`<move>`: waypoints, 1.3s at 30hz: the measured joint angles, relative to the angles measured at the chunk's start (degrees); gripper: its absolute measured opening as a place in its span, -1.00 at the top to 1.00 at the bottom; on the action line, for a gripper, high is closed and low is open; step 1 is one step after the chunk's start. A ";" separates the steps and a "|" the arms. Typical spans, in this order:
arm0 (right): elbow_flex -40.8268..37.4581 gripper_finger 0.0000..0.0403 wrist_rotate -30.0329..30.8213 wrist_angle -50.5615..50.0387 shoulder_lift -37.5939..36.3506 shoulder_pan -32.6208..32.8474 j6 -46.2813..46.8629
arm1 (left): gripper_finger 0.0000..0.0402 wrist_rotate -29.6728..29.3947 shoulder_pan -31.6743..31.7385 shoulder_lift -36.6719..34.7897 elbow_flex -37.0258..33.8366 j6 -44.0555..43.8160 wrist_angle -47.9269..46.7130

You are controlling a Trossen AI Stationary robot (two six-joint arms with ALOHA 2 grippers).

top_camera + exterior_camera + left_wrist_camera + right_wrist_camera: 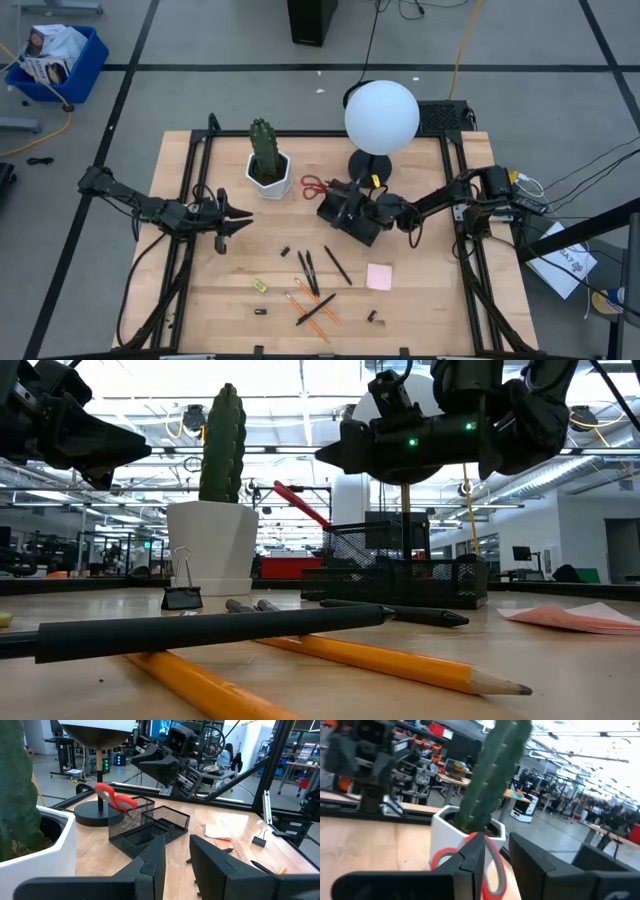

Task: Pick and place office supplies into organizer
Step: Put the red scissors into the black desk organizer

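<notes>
The black mesh organizer [358, 228] [150, 827] sits mid-table in front of the lamp. The red-handled scissors [313, 184] [115, 797] stand blades-down in its tall compartment, and their handles lean toward the cactus pot. My right gripper [333, 193] [497, 862] hovers open just above and to the right of the handles, with a gap showing between it and them. My left gripper [245, 215] [177, 860] waits open at the table's left, pointing level at the organizer. Black pens and orange pencils [315, 285], a pink sticky-note pad [379, 276], a yellow piece [259, 285] and small black clips [285, 251] lie on the near table.
A white hexagonal cactus pot [268, 170] stands just left of the scissors' handles. The lamp with its white globe [381, 117] rises behind the organizer. A binder clip [181, 592] stands upright on the table. Bare wood shows along the near left and right.
</notes>
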 joint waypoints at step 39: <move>22.95 0.29 4.56 -44.36 -0.97 9.90 8.81 | 0.54 -2.56 2.04 0.28 -0.01 -7.41 2.81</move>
